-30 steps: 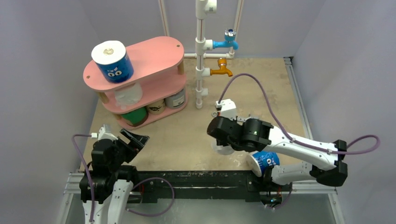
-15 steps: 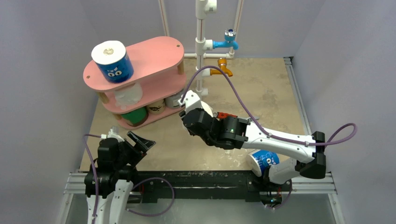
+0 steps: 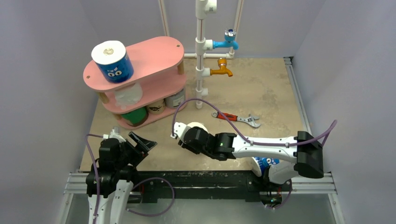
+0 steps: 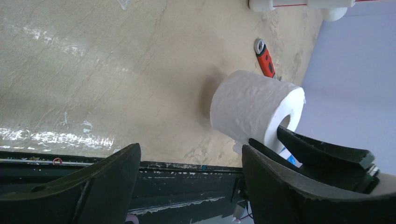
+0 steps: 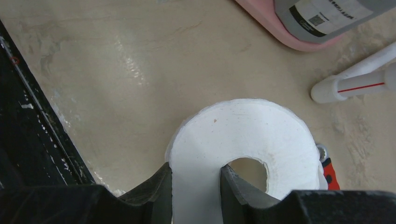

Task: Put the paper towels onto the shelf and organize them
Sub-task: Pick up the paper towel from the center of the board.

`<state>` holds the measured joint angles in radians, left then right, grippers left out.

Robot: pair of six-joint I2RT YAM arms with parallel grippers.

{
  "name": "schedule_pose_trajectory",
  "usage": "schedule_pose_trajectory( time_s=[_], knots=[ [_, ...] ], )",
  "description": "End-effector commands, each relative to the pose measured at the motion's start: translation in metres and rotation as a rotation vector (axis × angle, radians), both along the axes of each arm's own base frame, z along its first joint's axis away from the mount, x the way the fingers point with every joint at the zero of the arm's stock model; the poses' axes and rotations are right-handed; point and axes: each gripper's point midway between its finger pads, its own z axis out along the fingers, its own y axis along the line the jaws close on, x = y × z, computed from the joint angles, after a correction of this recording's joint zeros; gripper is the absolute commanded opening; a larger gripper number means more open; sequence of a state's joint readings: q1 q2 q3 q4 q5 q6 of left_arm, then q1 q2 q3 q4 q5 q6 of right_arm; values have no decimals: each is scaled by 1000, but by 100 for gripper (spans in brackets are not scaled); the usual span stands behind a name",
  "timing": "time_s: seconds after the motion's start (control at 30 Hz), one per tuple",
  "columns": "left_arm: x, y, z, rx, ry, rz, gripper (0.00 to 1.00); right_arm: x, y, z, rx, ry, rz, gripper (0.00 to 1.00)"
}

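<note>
Top external: high above the near edge, looking down on the whole surface (image 3: 275, 88).
Left wrist: above it, looking down at a slant.
Right wrist: close, steeply downward.
Shared: white roll (image 4: 252, 109), red-handled wrench (image 4: 265, 60).

Walls (image 3: 355, 56): standing pale lilac-grey on three sides, well beyond the right gripper (image 5: 195, 186).
Tabletop (image 3: 261, 93): lying beige and mottled beneath the right gripper.
Pipe frame (image 3: 200, 49): rising white at the far edge beyond the right gripper, carrying a blue tap (image 3: 227, 42) above an orange tap (image 3: 219, 70).
Front rail (image 3: 196, 179): running black along the near edge behind the right gripper.
Light (image 5: 135, 65): glinting in a pale streak just ahead of the right gripper.
</note>
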<state>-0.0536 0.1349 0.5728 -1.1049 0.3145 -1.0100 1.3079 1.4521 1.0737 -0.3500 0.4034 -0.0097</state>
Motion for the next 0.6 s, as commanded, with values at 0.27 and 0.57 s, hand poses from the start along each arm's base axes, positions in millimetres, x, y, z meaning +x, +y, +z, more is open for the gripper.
schedule_pose_trajectory(
  time_s=[0.27,0.57],
  knots=[
    [4,-2,-3,-3,-18,-12,78,-7,29,-28,-42,16,148,27],
    [4,-3,-4,-10,-17,-17,78,-2,16,10,27,-10,70,79]
  ],
)
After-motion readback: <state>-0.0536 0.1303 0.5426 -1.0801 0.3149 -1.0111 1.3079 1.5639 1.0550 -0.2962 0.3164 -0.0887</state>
